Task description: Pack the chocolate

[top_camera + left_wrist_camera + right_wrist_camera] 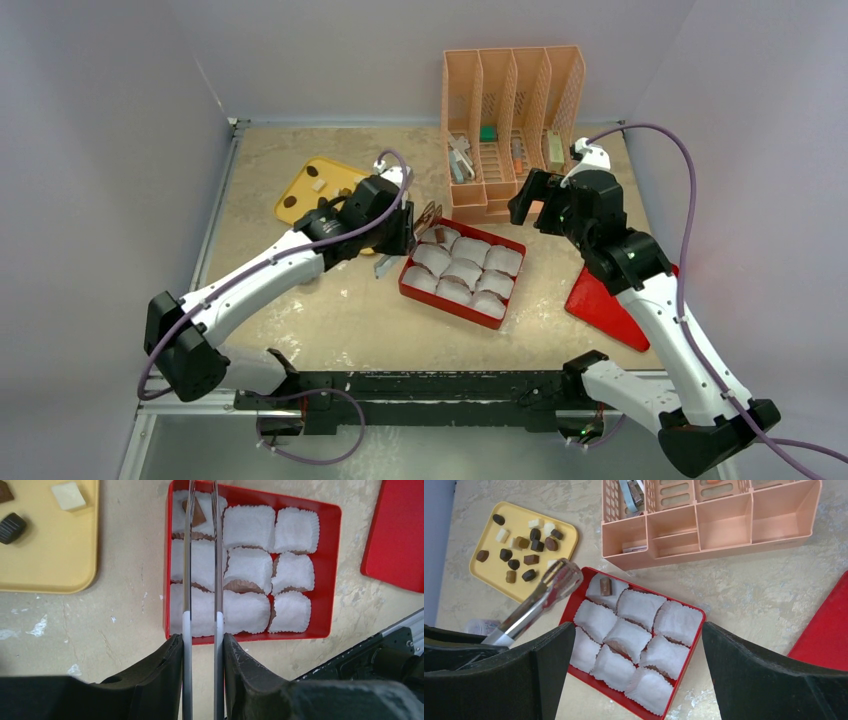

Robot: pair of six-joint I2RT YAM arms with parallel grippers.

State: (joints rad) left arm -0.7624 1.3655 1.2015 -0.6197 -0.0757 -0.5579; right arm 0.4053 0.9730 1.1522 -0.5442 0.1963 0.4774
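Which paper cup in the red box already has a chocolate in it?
The corner cup of the red box at the tips of the tongs: a brown piece sits in it; the other eight show only white paper.

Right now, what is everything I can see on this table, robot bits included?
chocolates: over a dozen, dark brown, tan and cream, on the yellow tray
chocolate: one, brown, in a corner cup of the red box
paper cups: nine, white, filling the red box
red box: one, mid-table
yellow tray: one, far left
organiser: one, peach, far side, small items inside
lid: one, red, right of the box
tongs: one pair, metal, tips by the box's corner
table: one, beige marbled
left gripper: black, shut on the tongs
right gripper: black, open, holding nothing
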